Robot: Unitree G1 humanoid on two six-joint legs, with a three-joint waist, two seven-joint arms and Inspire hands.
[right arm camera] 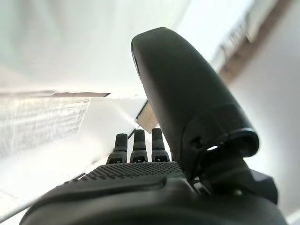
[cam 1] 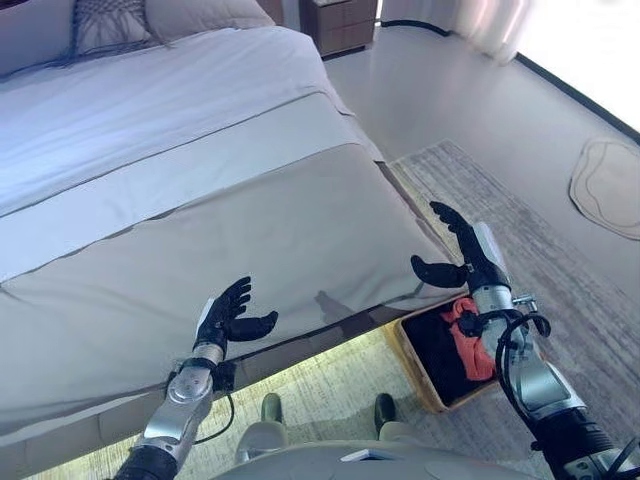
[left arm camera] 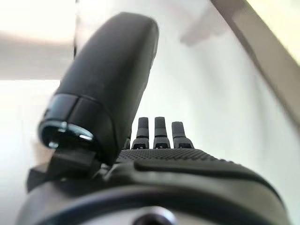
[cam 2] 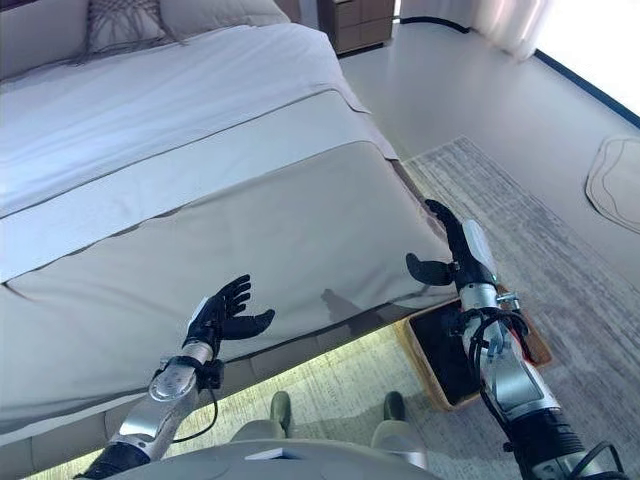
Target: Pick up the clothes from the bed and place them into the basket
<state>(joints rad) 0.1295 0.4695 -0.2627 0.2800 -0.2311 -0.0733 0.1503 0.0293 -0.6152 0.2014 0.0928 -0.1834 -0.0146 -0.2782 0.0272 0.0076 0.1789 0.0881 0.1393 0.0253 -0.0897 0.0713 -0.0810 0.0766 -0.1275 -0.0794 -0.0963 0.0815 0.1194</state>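
Premises: a home bedroom. Evidence: a made bed [cam 1: 200,180] with grey and white covers and pillows [cam 1: 160,20] at its head, a wooden nightstand [cam 1: 342,22] beside it, a rug [cam 1: 530,230] on the floor, and a curtain [cam 1: 490,25] at a bright window.

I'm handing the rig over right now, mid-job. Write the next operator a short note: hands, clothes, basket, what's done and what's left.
Left robot hand: open, empty, raised over the foot of the bed.
Right robot hand: open, empty, raised by the bed's corner, above the basket.
Basket: on the rug at the bed's corner, robot's right side. A red garment and dark clothing lie inside it.
Done: clothes in view are in the basket; no clothes show on the bed.
Left: nothing visible to pick up; check the parts of the bed outside the views before stopping.
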